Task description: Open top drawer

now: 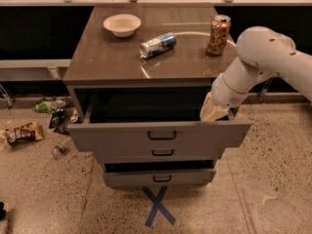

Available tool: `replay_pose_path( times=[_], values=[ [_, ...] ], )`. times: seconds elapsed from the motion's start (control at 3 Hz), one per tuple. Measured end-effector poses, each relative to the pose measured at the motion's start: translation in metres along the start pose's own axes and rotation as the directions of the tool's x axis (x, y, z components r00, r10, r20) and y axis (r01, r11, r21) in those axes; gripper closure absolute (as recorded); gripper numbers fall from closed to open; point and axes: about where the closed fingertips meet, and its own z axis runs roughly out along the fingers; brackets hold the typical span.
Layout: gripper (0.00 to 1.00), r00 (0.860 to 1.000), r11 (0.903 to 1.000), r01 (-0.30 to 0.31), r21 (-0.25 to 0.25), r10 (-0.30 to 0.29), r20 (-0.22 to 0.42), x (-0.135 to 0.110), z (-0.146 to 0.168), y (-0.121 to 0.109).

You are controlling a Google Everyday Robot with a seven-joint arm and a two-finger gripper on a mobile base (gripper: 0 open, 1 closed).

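Observation:
The top drawer (117, 139) is a wide grey drawer with a small black bar handle (162, 135) at its centre. It stands pulled out from the cabinet, and its dark interior shows behind the front panel. My gripper (213, 111), on a white arm coming in from the right, sits at the right end of the drawer, just behind the top edge of the front panel. Its cream tip points down into the drawer opening.
On the brown cabinet top (97, 62) are a white bowl (122, 24), a blue can (157, 44) lying on its side and an upright orange can (218, 34). Two narrower drawers (162, 178) sit below. Litter (22, 132) lies on the floor to the left, and a blue tape X (157, 206) marks the floor in front.

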Motion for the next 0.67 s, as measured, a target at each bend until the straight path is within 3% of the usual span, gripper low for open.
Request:
replay_pose_path(
  times=[0.33,0.67],
  values=[
    [0.84,0.999,0.9959,-0.009,-0.09,0.012,0.03,-0.0126,-0.0216,0.0173],
    [0.85,0.998,0.9931,-0.03,-0.113,0.036,0.053,-0.0153,-0.0265,0.0252]
  ],
)
